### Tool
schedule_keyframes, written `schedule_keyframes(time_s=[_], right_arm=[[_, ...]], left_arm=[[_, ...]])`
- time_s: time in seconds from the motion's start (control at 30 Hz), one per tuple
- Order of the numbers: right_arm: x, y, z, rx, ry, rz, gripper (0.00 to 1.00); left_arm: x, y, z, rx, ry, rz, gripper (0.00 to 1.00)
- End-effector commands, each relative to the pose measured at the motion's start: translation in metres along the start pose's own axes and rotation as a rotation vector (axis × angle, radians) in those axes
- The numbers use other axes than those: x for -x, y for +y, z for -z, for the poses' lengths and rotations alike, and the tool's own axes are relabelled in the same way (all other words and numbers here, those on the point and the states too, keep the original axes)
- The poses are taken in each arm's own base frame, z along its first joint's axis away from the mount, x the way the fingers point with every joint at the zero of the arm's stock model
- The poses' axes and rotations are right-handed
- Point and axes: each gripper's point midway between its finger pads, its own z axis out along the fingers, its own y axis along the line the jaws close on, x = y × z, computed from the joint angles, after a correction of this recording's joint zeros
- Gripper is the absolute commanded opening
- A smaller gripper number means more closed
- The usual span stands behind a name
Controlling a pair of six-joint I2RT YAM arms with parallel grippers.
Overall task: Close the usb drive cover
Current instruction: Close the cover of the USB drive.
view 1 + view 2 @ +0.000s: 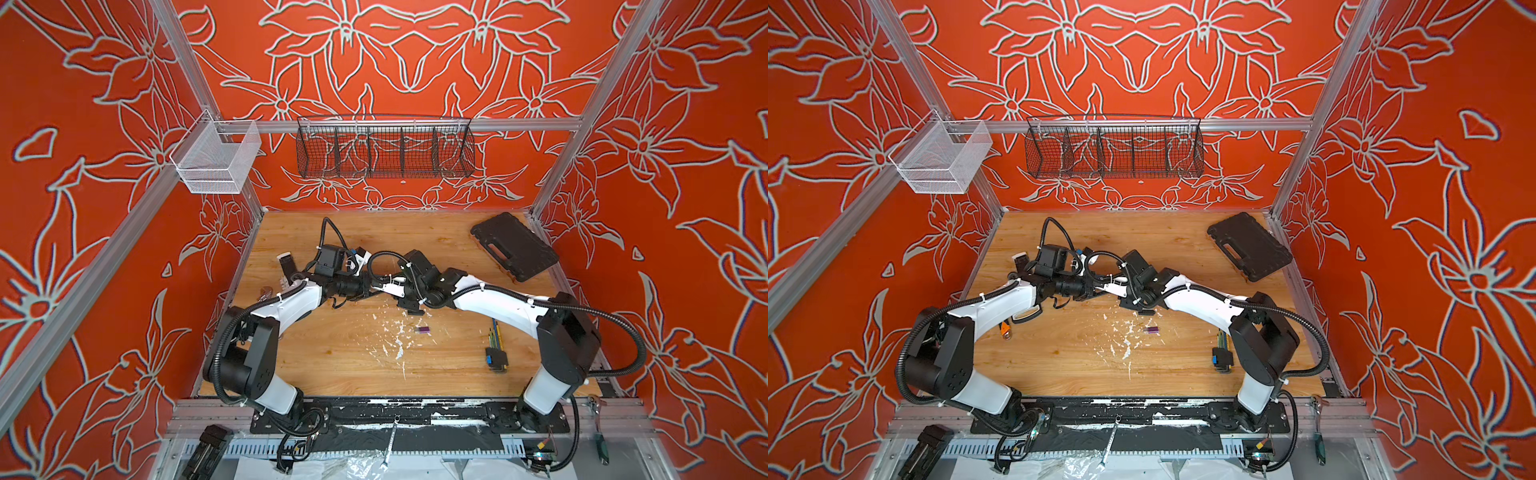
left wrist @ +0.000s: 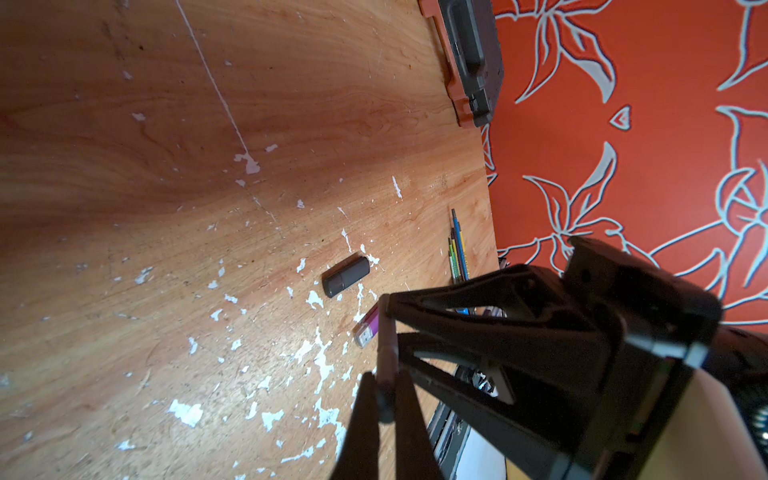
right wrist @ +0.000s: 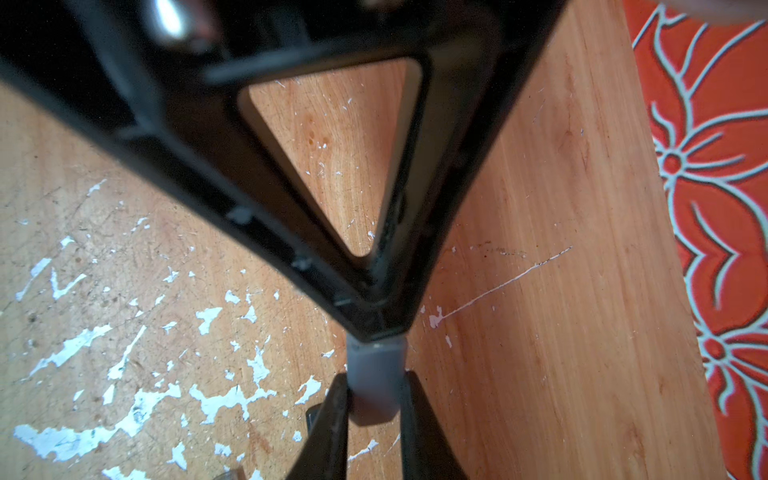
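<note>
A grey usb drive (image 3: pixel 374 395) hangs above the table's middle, held between my two grippers, which meet tip to tip in both top views (image 1: pixel 372 289). My right gripper (image 3: pixel 374 378) is shut on its wider grey end. My left gripper (image 2: pixel 385 376) is shut on the narrow edge of the other end (image 2: pixel 386 357). In the left wrist view the drive shows edge-on as a thin pinkish-grey bar. I cannot tell where its cover stands.
On the table below lie a purple drive with a clear cap (image 2: pixel 368 328) (image 1: pixel 423 330) and a dark grey capped drive (image 2: pixel 345 276). Coloured hex keys (image 1: pixel 496 349) lie at the right, a black case (image 1: pixel 515 245) at the back right, and tools (image 1: pixel 286 270) at the left edge.
</note>
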Motion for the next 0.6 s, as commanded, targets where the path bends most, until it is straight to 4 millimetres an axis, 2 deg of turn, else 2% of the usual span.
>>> schedule_keyframes(time_s=[0.0, 0.27, 0.57], right_arm=[[0.082, -0.002, 0.034, -0.008, -0.299, 0.067, 0.04], [0.091, -0.003, 0.042, -0.035, -0.344, 0.170, 0.04], [0.104, -0.001, 0.049, -0.010, -0.380, 0.219, 0.04]], left_arm=[[-0.016, 0.014, -0.010, 0.050, 0.037, 0.015, 0.00], [-0.025, 0.021, -0.017, 0.060, 0.077, 0.029, 0.00], [-0.024, 0.023, -0.023, 0.074, 0.076, 0.030, 0.00]])
